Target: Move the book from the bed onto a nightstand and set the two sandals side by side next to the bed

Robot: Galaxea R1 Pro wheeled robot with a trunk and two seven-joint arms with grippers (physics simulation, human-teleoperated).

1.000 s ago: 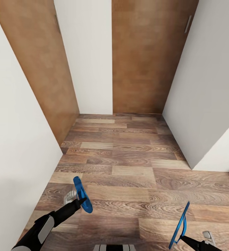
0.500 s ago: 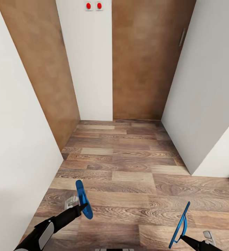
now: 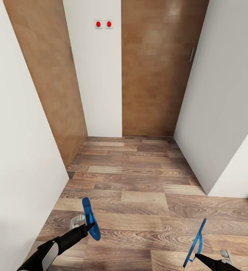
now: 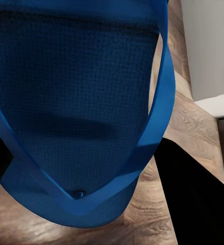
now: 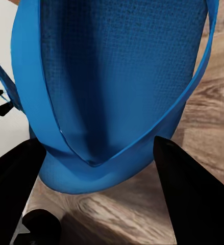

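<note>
Each of my grippers carries one bright blue sandal above the wood-plank floor. My left gripper (image 3: 88, 227) is shut on the left sandal (image 3: 90, 218), which stands on edge at the lower left of the head view. That sandal (image 4: 86, 107) shows its sole and thin strap close up between the dark fingers (image 4: 193, 199). My right gripper (image 3: 196, 256) is shut on the other sandal (image 3: 198, 241), held upright at the lower right. Seen from the right wrist, this sandal (image 5: 117, 81) hangs between the fingers (image 5: 193, 189). The bed, book and nightstand are out of view.
I face a narrow hallway with a wood-plank floor (image 3: 139, 180). A white wall (image 3: 18, 150) runs close on the left and another (image 3: 229, 105) on the right. Light-brown wooden doors stand on the left (image 3: 48, 75) and straight ahead (image 3: 158, 67). Two red switches (image 3: 103, 24) sit on the far wall.
The whole view has shifted: doors and floor sit lower, and the red switches have come into view. Both sandals stay held in the same places relative to me.
</note>
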